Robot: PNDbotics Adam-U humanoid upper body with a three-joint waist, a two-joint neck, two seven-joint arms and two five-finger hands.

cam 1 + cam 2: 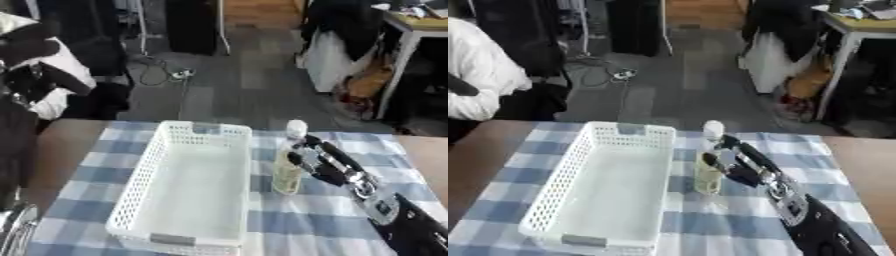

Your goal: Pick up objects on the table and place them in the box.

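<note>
A clear bottle [288, 162] with a white cap and yellowish liquid stands upright on the checked cloth, just right of the white mesh basket [149, 172]. My right hand [331, 162] reaches in from the lower right and is open. Its straight fingers lie along the bottle's right side and its thumb rests against the bottle's front. The basket holds nothing. At the left edge of the left eye view my left hand [16, 225] is held up open with its fingers up, away from the bottle and the basket.
A blue and white checked cloth [297, 220] covers the middle of the brown table [61, 145]. Beyond the table's far edge are a grey floor, cables, a person in white at the left and a desk at the right.
</note>
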